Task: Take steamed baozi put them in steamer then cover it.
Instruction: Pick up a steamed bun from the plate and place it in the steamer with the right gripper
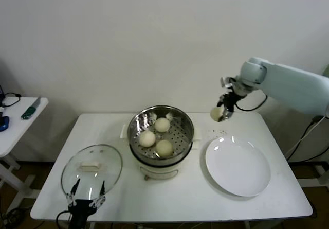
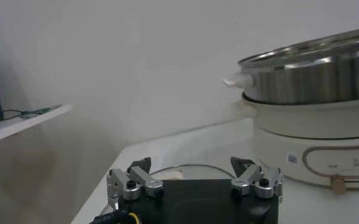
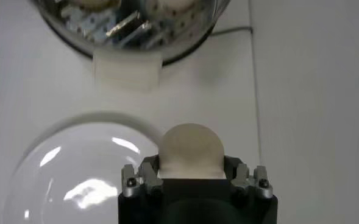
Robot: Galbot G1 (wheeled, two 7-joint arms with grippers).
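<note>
The steel steamer (image 1: 134, 124) stands mid-table on its white base and holds three cream-white baozi (image 1: 162, 124), (image 1: 147, 138), (image 1: 164, 147) on the perforated tray. My right gripper (image 1: 222, 113) is shut on a fourth baozi (image 1: 216, 114) and holds it in the air behind the white plate, right of the steamer. In the right wrist view the baozi (image 3: 191, 148) sits between the jaws of the right gripper (image 3: 191, 173), with the steamer (image 3: 130, 27) beyond. My left gripper (image 1: 87, 192) is open and empty at the near edge of the glass lid (image 1: 91, 170); the left wrist view shows it (image 2: 194, 171) facing the wall, with the steamer (image 2: 313, 79) off to the right.
A bare white plate (image 1: 238, 165) lies right of the steamer; it also shows under the right gripper (image 3: 69, 176). A small side table (image 1: 20, 121) with a few tools stands far left. A wall rises behind the table.
</note>
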